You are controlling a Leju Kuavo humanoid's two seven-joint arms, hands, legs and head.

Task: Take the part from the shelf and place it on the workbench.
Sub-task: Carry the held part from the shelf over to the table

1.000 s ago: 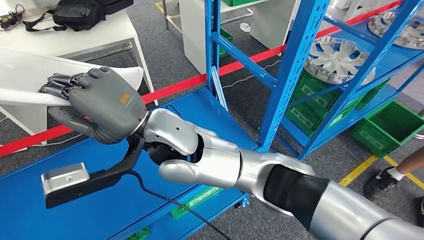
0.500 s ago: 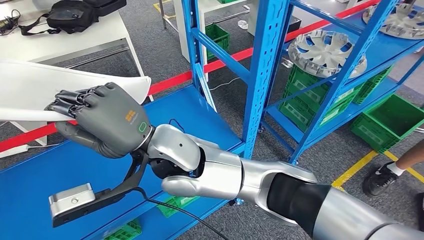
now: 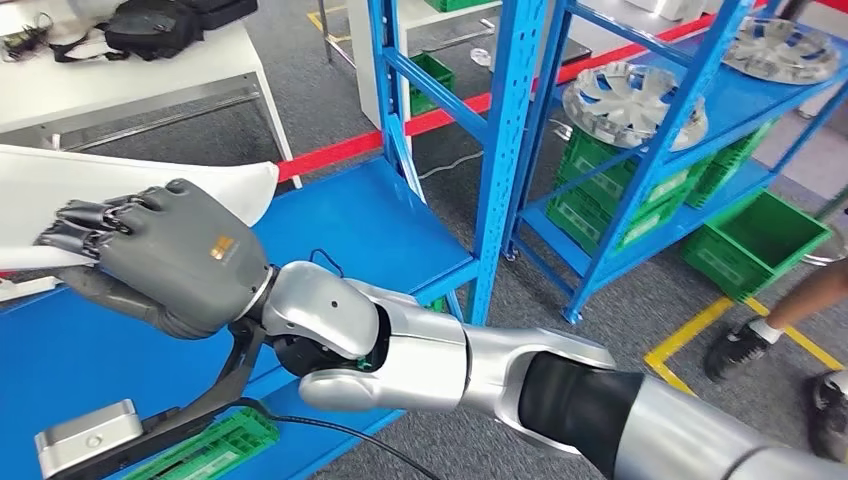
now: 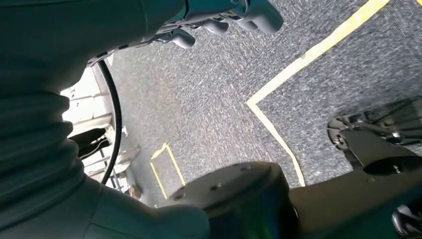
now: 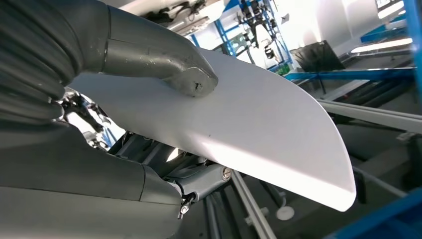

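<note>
Nearest to us in the head view, our silver right arm [image 3: 480, 365] reaches in from the lower right and crosses to the left, with a dark cable looping under the wrist and the wrist camera [image 3: 88, 440] hanging just below it. At the end of that arm our right hand [image 3: 160, 258] grips the white part [image 3: 70, 195], a long, smooth, curved panel: the dark fingers [image 3: 85, 222] curl over its top face while the thumb comes up beneath, so the panel is clamped between them. In the right wrist view we see the thick grey thumb [image 5: 164, 57] pressed flat against the part's broad white surface, whose rounded end juts out past the hand. The part is held in the air above the blue shelf [image 3: 360, 225], not touching it. In the left wrist view our left hand [image 4: 224, 17] hangs over grey carpet with yellow floor lines, its fingers curled loosely with nothing in them. Beyond the shelf we see a red barrier tape [image 3: 400, 128] and a white table [image 3: 130, 80] carrying a black bag [image 3: 160, 25]. Farther right stands another blue shelf [image 3: 690, 110], holding silver wheel covers [image 3: 630, 105] above green crates [image 3: 760, 240], and a person's foot [image 3: 735, 350] rests near the yellow marking.
</note>
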